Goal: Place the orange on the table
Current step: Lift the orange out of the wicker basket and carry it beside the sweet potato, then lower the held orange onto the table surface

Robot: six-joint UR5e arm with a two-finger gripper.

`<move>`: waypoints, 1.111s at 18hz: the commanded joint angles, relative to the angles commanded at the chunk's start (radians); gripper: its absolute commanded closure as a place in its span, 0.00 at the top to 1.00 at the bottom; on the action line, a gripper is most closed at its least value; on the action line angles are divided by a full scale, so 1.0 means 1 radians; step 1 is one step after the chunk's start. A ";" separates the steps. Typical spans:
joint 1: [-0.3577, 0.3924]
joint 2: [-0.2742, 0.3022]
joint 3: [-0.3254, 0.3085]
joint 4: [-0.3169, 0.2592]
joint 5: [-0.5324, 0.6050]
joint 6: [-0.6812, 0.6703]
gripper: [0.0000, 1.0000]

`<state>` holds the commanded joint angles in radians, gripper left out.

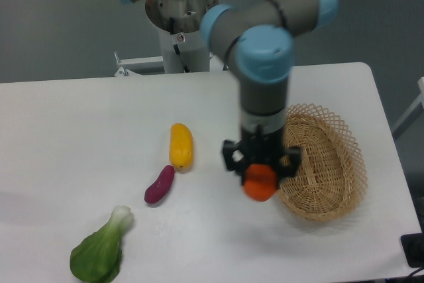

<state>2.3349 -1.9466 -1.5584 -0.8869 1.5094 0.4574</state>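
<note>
One white bench (pixel 79 117) carries everything here. One arm reaches down over it, ending in one claw (pixel 260 171) that points straight down. One oval wicker basket (pixel 324 164) lies on the bench just to the right of the claw as the camera sees it, its near rim partly behind the claw; nothing shows inside it, only bare weave.

Four pieces of produce are in view. One leafy green with a pale stalk (pixel 99 250) lies far to the lower left of the claw, near the front edge of the bench. One long yellow vegetable (pixel 181 145) lies to the left of the claw, about level with it. One small purple vegetable (pixel 159 184) lies just below the yellow one, nearly touching its lower end, also left of the claw.

One orange (pixel 260 183) sits between the claw's fingers, which are clenched on it from either side. It hangs outside the basket, just left of the basket's rim. It does not touch the bench.
</note>
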 joint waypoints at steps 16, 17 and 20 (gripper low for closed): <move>-0.132 -0.224 0.029 0.143 0.051 -0.164 0.66; -0.132 -0.232 0.024 0.144 0.051 -0.164 0.66; -0.132 -0.242 0.023 0.146 0.052 -0.164 0.68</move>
<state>2.2028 -2.1890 -1.5355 -0.7409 1.5616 0.2930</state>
